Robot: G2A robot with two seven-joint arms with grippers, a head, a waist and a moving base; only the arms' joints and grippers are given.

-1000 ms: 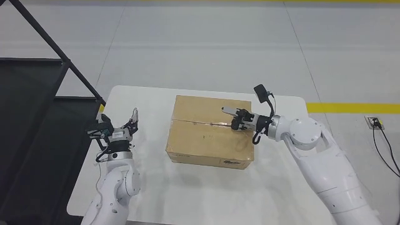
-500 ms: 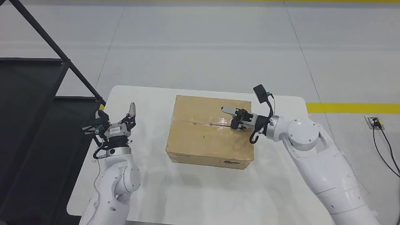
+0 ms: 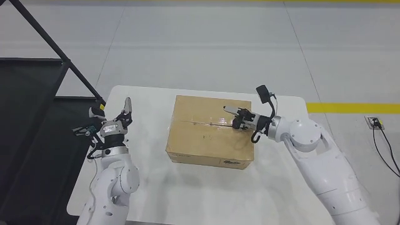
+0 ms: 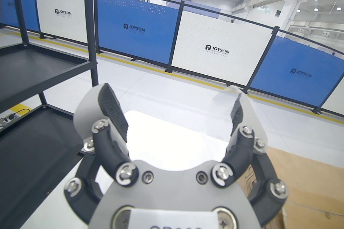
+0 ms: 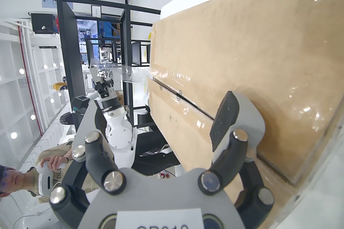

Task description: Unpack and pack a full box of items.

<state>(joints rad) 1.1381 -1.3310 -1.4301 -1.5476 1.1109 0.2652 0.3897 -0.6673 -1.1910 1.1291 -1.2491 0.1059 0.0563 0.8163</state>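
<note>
Currently I am watching the cardboard box (image 3: 210,131) sitting at the middle of the table (image 3: 150,181), a little nearer the far edge than the near one. Its flaps are lying shut, so I cannot tell what is inside. Glossy clear tape (image 5: 172,79) is running along the centre seam.

Box long axis: running left to right, parallel with the table's near edge. The seam is following the same line.

Right gripper (image 3: 234,117) is hanging over the right end of the box top, close by the seam. Its fingers are spread and gripping nothing. In the right wrist view one pad (image 5: 224,117) is sitting just over the cardboard beside the seam; I cannot tell whether it is touching.

Left gripper (image 3: 112,109) is sitting by the table's left edge, well apart from the box. Its fingers are spread wide, pointing toward the far edge, and it is carrying nothing.

Around: a black shelf rack (image 3: 37,100) is standing off the table's left edge, near the left gripper. Blue and white fence panels (image 4: 220,50) are lining the floor beyond the far edge.
</note>
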